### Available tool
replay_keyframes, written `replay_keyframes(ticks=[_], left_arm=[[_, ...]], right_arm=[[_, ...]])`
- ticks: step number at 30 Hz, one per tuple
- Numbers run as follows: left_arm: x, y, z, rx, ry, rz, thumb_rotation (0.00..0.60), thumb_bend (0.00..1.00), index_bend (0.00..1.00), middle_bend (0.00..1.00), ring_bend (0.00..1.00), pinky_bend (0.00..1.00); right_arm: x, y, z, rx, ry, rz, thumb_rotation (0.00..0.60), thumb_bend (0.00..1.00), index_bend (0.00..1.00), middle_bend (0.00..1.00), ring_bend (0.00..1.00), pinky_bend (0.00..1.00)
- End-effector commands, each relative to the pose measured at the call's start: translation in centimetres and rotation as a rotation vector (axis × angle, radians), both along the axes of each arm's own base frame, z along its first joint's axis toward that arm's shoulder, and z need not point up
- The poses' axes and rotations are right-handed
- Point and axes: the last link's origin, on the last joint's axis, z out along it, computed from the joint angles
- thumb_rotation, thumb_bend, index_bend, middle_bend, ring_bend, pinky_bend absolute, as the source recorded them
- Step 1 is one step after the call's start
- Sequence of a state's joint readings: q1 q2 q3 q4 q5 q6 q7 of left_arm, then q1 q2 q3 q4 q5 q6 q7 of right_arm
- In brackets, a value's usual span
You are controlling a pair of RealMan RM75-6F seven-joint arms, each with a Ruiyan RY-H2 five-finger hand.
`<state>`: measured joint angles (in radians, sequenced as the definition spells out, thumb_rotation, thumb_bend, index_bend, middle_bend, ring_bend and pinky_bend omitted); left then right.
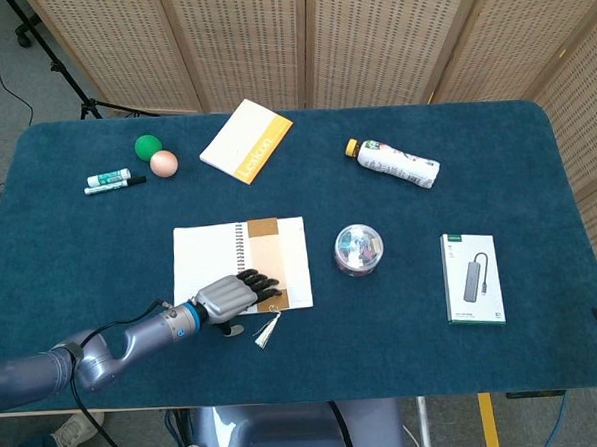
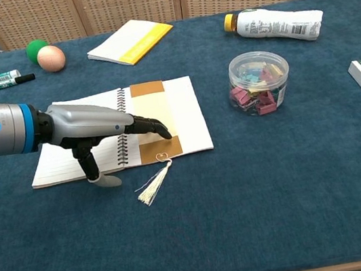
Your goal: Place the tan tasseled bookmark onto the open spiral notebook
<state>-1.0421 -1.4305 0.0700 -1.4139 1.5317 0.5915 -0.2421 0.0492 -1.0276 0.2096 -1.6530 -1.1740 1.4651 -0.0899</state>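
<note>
The open spiral notebook (image 1: 205,258) (image 2: 189,124) lies flat near the table's front left. The tan bookmark (image 1: 266,253) (image 2: 152,109) rests lengthwise on its right page, and its pale tassel (image 1: 266,331) (image 2: 153,186) trails off the notebook's near edge onto the blue cloth. My left hand (image 1: 232,296) (image 2: 97,131) hovers flat over the notebook's near edge with fingers stretched toward the bookmark's lower end and the thumb pointing down; it holds nothing. Whether the fingertips touch the bookmark I cannot tell. My right hand is outside both views but for its fingertips at the head view's right edge.
A jar of clips (image 1: 358,249) (image 2: 259,83) stands right of the notebook. Behind are a yellow-and-white booklet (image 1: 246,140), a lying bottle (image 1: 395,162), two balls (image 1: 156,157) and markers (image 1: 112,181). A boxed hub (image 1: 472,277) lies at the right.
</note>
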Motion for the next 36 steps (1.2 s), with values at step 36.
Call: replay_keyframes(ticks=[36], left_arm=[[-0.3,-1.2,0.6,-0.022,0.014,-0.037,0.6,0.33,0.1,0.0,0.0,0.0]], right_arm=[[0.3,0.0,-0.1,-0.001,0.002,0.007,0.6,0.0,0.0,0.0,0.0,0.0]])
